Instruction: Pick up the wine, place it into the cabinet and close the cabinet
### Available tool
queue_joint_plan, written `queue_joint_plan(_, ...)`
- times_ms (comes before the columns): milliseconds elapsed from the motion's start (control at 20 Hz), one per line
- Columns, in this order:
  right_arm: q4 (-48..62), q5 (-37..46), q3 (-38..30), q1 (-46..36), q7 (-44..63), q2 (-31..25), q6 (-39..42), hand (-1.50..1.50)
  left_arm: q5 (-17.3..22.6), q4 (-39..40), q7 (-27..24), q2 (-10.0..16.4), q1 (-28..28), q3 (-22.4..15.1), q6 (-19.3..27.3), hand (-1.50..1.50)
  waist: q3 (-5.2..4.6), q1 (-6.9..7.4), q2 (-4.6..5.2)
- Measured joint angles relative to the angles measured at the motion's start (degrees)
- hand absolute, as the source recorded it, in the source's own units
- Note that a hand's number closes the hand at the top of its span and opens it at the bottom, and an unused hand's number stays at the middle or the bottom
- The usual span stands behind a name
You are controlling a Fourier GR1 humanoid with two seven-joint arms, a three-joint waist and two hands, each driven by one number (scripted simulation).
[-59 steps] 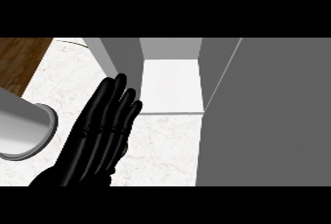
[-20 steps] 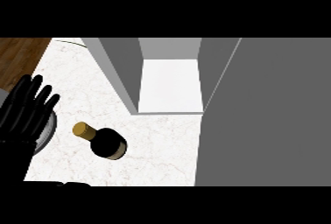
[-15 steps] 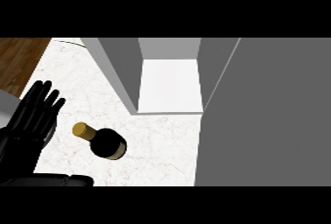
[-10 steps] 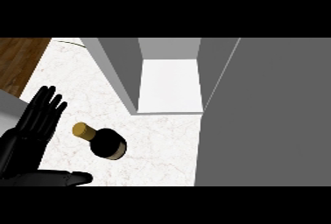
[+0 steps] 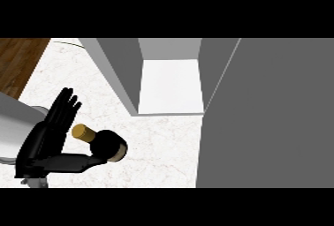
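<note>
The wine bottle [image 5: 109, 145] stands on the white marble counter [image 5: 157, 145], seen from above: a gold cap over a dark body. My left hand [image 5: 47, 137] is just left of it, fingers straight and pointing up, close against the bottle's neck. Its thumb [image 5: 75, 162] stretches right along the near side of the bottle's base. The fingers are not curled round the bottle. The cabinet [image 5: 171, 86] stands open behind it, showing a white inside floor. My right hand does not show.
The cabinet's grey door [image 5: 267, 114] fills the right side, swung open toward me. Its grey left wall [image 5: 120, 73] rises just beyond the bottle. A grey cylindrical container stands at the left edge. Brown wood [image 5: 20, 62] shows past the counter's far left.
My left hand has moved right from the left edge up to the bottle, and its thumb now reaches along the bottle's base. The bottle has not moved.
</note>
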Motion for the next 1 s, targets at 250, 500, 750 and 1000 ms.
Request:
queue_joint_plan(250, -0.1, 0.0, 0.3, 0.9, -0.7, -0.4, 0.1, -1.50, -0.2, 6.8, -5.2, 0.3, -0.4, 1.6, -1.7, -1.50, 0.01, 0.03, -0.03)
queue_joint_plan(500, -0.2, 0.0, 0.6, 1.0, -0.7, -0.8, 0.1, -1.50, -0.5, 13.6, -9.0, 0.4, -1.4, 2.6, -3.2, -1.50, 0.00, -0.02, -0.05)
queue_joint_plan(750, -0.1, -0.2, -1.1, 1.5, -1.8, -1.4, 1.0, -1.50, -0.3, 21.0, -13.5, 0.8, -2.9, 3.7, -5.7, -1.50, 0.01, -0.02, 0.00)
queue_joint_plan(1000, 0.0, -0.2, -0.3, 1.5, -1.6, -0.9, 0.4, -1.50, -1.2, 26.9, -18.2, -0.2, -3.3, 3.0, -7.2, -1.50, 0.00, 0.07, -0.02)
